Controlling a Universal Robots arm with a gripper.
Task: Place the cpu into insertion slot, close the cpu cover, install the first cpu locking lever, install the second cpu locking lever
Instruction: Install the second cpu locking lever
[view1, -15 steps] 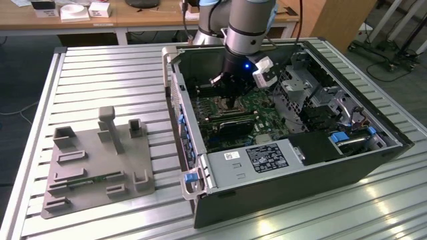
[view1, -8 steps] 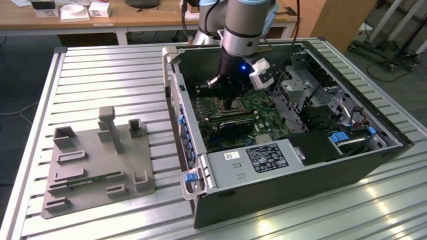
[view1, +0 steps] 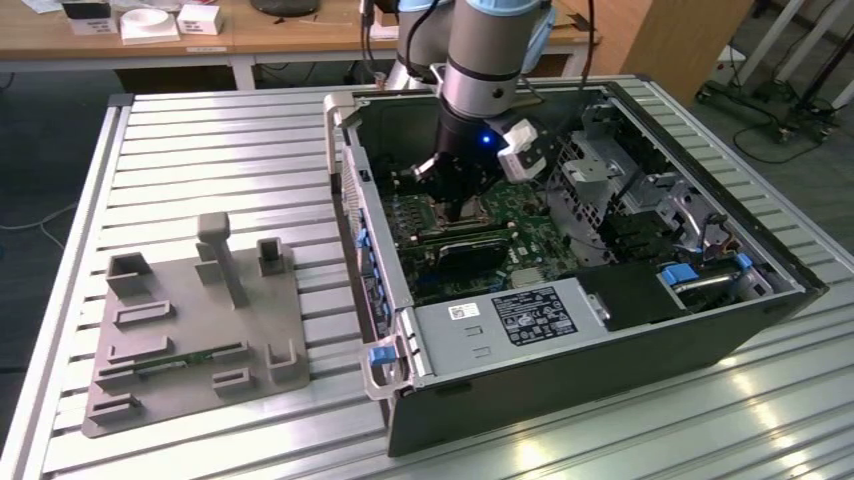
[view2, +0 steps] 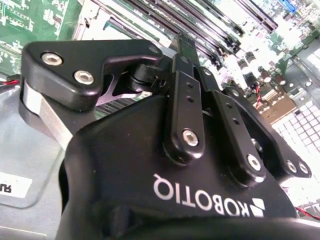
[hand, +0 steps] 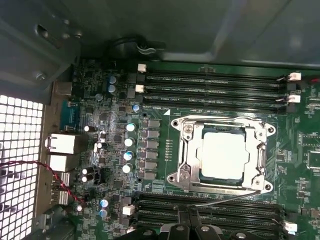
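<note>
My pincer (view1: 465, 208) hangs inside the open computer case (view1: 747, 300), low over the green circuit board (view1: 521, 235), in the exterior view. The case lies on its side on the slatted metal worktop (view1: 200, 130). A grey plastic holder tray (view1: 187, 340) lies on the same worktop, well apart from the case, toward the exterior view's left.

In the first wrist view the cpu (hand: 225, 155) sits flat in the insertion slot (hand: 186, 134), its pale metal top facing up. The cpu cover (hand: 260, 150) lies down around the chip as a silver frame, and the chip shows through its square window. A thin locking lever (hand: 220, 200) runs along one side of the frame, between the slot and the long black memory slots (hand: 215, 82).

The black tips of my pincer (hand: 187, 227) appear at the edge of that same picture, just beside the lever side of the slot, near the cpu but not over it. In the second wrist view the fingers (view2: 186, 100) come close together at their ends, and they are closed together, but I cannot tell whether they are clenched on something. I see nothing held between them.
</note>
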